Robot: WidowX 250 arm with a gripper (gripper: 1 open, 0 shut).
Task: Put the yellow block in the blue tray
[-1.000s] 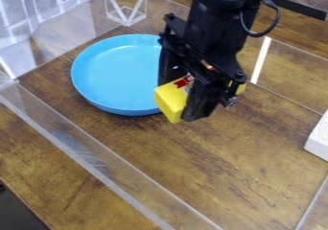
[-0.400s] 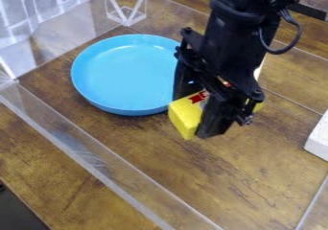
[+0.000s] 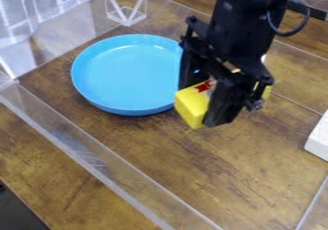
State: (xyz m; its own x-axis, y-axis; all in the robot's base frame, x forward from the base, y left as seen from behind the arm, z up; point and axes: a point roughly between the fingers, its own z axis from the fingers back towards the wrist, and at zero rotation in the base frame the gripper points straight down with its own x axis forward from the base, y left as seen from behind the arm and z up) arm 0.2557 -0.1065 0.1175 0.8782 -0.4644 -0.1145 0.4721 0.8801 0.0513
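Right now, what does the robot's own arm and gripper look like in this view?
The gripper is matte black, with chunky, angular fingers and a bulky body above them. The arm shows as the same dark black, with a thin black cable looping out at its upper right. I can make out no lettering on either.

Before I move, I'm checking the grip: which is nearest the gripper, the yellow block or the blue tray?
The yellow block, with red-and-white marking, is held in the gripper; the round blue tray lies beside it.

Brown wooden table (image 3: 167, 176) carries 1 round blue tray (image 3: 125, 76); 1 white object (image 3: 317, 136).
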